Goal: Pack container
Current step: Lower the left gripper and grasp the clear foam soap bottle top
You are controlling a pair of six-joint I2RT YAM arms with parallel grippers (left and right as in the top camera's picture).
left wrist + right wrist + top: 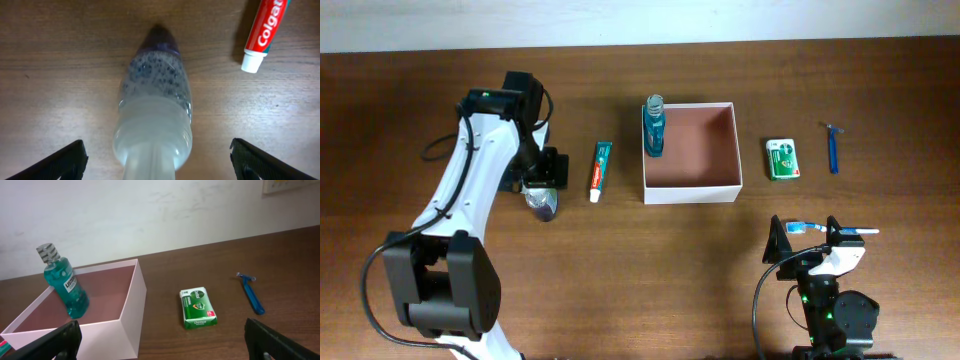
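Overhead, you see the container (700, 150) mid-picture on the table (620, 280): white walls, pinkish-brown floor, a mouthwash bottle (653, 128) leaning in one corner. Left wrist: the left gripper (157, 152) is spread around a clear bottle (152, 120). Right wrist: the right gripper (160, 332) is spread too.

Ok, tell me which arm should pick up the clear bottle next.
Left. The left gripper is open right over the bottle, fingers either side; the right gripper sits far off, past the container.

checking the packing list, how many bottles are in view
2: the Listerine mouthwash bottle tilted inside the container by its left wall, and a clear bottle standing left of the Colgate toothpaste. None seems hidden.
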